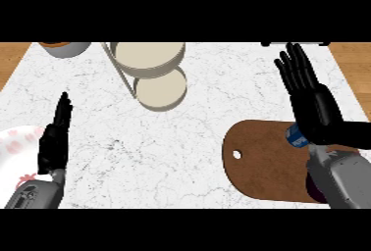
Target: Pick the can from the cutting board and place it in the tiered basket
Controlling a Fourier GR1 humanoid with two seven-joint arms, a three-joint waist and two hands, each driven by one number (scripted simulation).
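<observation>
The head view shows one round brown cutting board (268, 162) lying near and to the right on the white marble counter (167, 147), one can (296, 136), one tiered basket (148, 66) at the far middle with two beige round trays, one bowl (65, 48) at the far left and one pink-flowered plate (16, 147) at the left edge. The right hand (315, 105) hangs over the board's right side with its fingers straight and spread, pointing far; it holds nothing. The can sits on the board just under that hand's palm, and only a blue and white sliver shows. The left hand (54, 137) rests open, fingers straight, beside the plate. The bowl and the plate are cut off by the edges of the view.
</observation>
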